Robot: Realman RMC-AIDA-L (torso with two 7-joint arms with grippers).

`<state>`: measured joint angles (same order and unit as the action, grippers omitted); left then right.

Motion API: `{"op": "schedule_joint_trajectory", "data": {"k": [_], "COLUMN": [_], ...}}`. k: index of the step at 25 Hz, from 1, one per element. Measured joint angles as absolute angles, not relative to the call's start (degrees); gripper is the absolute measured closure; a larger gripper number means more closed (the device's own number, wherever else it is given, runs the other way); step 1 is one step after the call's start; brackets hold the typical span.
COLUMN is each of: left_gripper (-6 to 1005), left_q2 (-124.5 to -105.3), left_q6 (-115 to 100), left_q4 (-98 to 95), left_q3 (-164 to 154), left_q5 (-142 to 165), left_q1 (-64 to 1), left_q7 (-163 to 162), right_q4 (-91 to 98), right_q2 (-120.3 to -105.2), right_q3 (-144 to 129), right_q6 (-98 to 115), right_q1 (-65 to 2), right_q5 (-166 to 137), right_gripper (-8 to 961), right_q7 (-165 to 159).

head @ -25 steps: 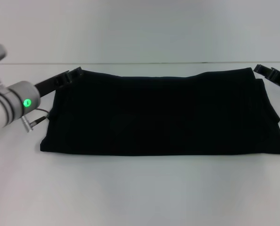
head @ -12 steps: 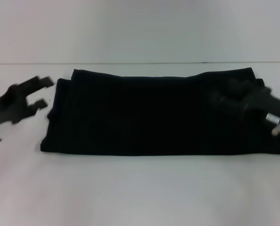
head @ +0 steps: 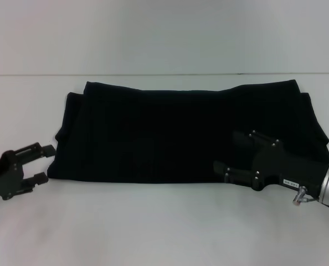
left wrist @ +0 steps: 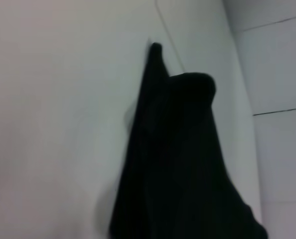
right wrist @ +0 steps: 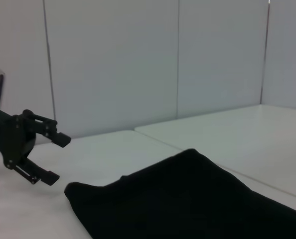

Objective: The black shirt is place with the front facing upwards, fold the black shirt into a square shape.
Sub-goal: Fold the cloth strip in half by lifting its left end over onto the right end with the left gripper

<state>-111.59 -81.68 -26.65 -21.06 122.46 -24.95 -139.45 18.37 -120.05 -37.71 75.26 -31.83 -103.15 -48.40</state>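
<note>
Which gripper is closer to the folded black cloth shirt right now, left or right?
Right. The right gripper overlaps the folded black cloth shirt at its near right edge, jaws open. The left gripper sits just off the shirt's near left corner, apart from it, jaws open.

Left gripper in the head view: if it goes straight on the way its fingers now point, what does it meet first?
Probably the black shirt. The left gripper is open, just off the shirt's near left corner, pointing toward that edge. Height is unclear, so it may pass above the cloth.
</note>
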Motion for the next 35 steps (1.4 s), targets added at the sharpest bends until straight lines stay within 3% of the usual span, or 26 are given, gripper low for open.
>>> {"op": "schedule_joint_trajectory", "data": {"k": [35], "left_gripper": [137], "left_q2": [-114.17], "left_q6": [-67.5], "left_q4": [-22.5], "left_q3": [-24.7], "left_q5": [124.6], "left_q1": [-30.9], "left_q7": [-139.4], "right_q4": [16.2], "right_q2": [-120.14], "right_q3": [-38.7], "right_q6": [72.6], "right_q1": [-33.0], "right_q5": [-103.2], "right_gripper": [33], "right_q7": [-48.2]}}
